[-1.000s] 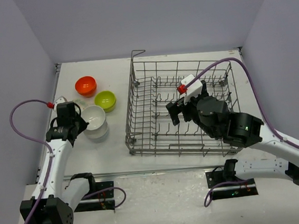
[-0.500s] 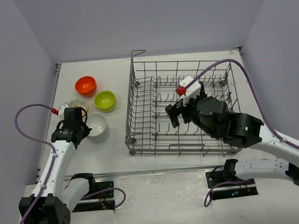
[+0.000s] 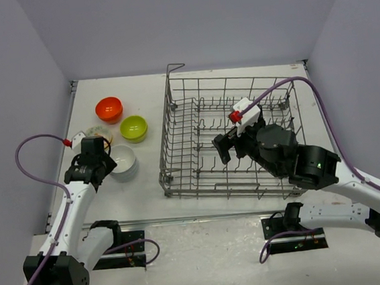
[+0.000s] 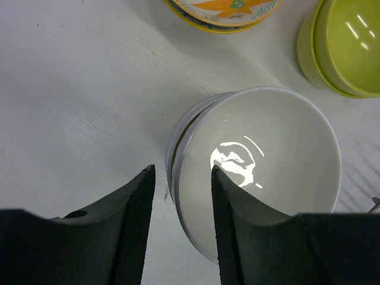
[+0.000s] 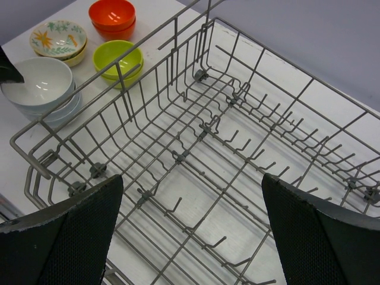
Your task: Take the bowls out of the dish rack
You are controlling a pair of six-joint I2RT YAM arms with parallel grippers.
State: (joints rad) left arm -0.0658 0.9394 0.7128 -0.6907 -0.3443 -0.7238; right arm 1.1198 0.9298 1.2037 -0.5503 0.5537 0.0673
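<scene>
Three glossy white bowls (image 3: 123,161) sit nested on the counter (image 3: 147,184) at left centre, outside the grey wire dish rack (image 3: 198,162). The left claw (image 4: 182,172), clamped a second ago, now straddles the top rim, parted. The right claw (image 5: 190,178) is spread wide above the rack.

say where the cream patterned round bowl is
In the top view the cream patterned bowl sits on the left of the table, between the orange-red bowls and the stacked white bowls, left of the lime-green bowls.
</scene>
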